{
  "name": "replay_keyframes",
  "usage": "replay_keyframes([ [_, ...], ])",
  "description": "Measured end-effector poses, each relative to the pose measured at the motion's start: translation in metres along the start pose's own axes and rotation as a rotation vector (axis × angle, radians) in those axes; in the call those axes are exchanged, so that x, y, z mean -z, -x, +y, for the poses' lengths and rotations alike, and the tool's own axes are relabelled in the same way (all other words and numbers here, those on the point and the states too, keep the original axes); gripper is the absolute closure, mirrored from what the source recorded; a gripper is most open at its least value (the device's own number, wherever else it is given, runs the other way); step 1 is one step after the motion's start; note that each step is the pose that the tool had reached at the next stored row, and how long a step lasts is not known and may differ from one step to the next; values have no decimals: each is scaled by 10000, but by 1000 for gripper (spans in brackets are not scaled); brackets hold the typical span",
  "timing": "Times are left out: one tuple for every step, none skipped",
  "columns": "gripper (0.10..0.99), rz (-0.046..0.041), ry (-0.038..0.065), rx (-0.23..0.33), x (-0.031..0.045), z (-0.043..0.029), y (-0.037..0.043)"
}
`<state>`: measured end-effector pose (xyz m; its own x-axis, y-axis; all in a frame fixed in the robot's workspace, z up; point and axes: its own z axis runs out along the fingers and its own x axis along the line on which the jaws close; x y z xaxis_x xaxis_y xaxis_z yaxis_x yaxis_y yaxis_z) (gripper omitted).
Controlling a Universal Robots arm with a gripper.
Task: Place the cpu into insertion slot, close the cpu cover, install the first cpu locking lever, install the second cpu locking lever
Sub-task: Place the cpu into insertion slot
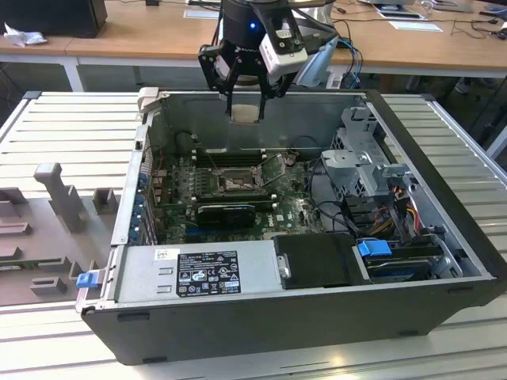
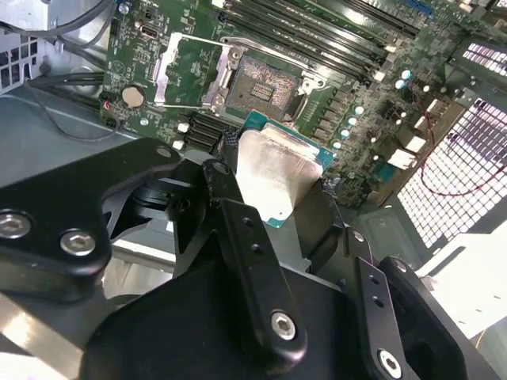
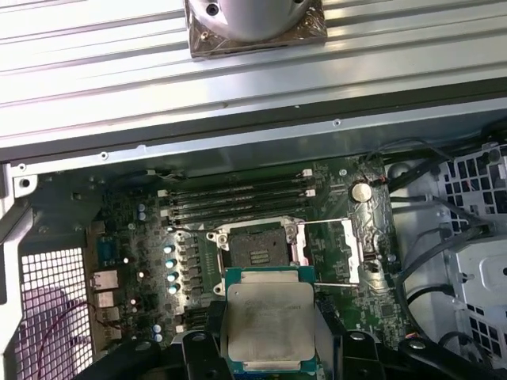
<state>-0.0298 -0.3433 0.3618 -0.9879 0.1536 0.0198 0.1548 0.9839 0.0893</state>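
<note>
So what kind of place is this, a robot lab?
Probably a lab or workshop. An open computer case sits on a ribbed metal table, wooden desks with papers and cables stand behind, and a robot gripper holds the cpu over the case.

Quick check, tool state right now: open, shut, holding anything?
The tool: shut on the cpu, which is not yet in the insertion slot.

The cpu point(image 3: 269, 321) has a dull, smudged silver metal top; the hand point(image 2: 277, 182) is matt black.
</note>
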Motion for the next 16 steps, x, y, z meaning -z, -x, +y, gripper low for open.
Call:
replay_keyframes([
  [557, -4, 0, -45, 0, 0, 0],
  [557, -10, 2, -111, 0, 0, 0],
  [557, -15, 4, -166, 0, 0, 0],
  [557, -19, 4, -209, 0, 0, 0],
  [557, -26, 5, -294, 0, 0, 0],
  [557, -31, 7, -346, 0, 0, 0],
  [557, -34, 8, -383, 0, 0, 0],
  [557, -42, 9, -464, 0, 0, 0],
  [557, -46, 10, -512, 0, 0, 0],
  [557, -49, 11, -553, 0, 0, 0],
  [557, -56, 13, -620, 0, 0, 0],
  [557, -61, 14, -678, 0, 0, 0],
  [557, -66, 15, -734, 0, 0, 0],
  [557, -73, 16, -818, 0, 0, 0],
  [557, -76, 17, -853, 0, 0, 0],
  [557, -80, 18, -889, 0, 0, 0],
])
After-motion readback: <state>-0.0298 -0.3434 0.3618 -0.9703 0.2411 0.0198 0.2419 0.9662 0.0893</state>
